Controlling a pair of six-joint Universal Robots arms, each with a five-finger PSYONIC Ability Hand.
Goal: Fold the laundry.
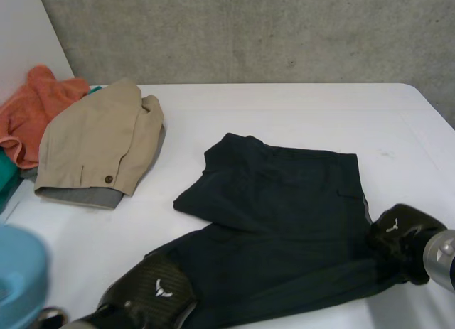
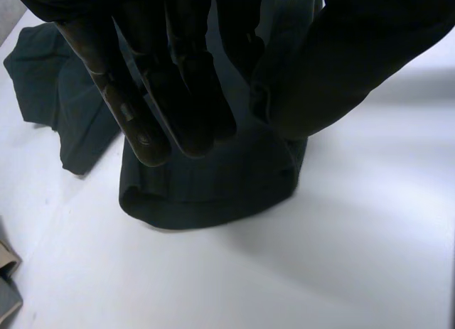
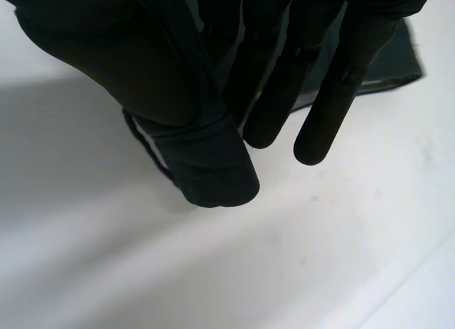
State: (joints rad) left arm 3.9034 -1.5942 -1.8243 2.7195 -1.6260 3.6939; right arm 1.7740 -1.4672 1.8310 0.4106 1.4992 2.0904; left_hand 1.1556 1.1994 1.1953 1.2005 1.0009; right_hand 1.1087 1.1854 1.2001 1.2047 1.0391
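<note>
A dark navy garment (image 1: 284, 215), like shorts or trousers, lies partly folded on the white table (image 1: 284, 109). My left hand (image 1: 153, 293) is at its near left corner. In the left wrist view, fingers (image 2: 142, 109) and thumb pinch a lifted fold of the garment (image 2: 206, 194), which bulges under the fingertips. My right hand (image 1: 402, 233) is at the garment's near right edge. In the right wrist view, thumb and fingers (image 3: 334, 94) pinch a corner of the cloth (image 3: 213, 173) just above the table.
A folded beige garment (image 1: 99, 148) lies at the left, its corner (image 2: 6, 272) also showing in the left wrist view. Behind it are an orange towel (image 1: 32, 105) and something teal (image 1: 7, 176). A concrete wall stands behind the table.
</note>
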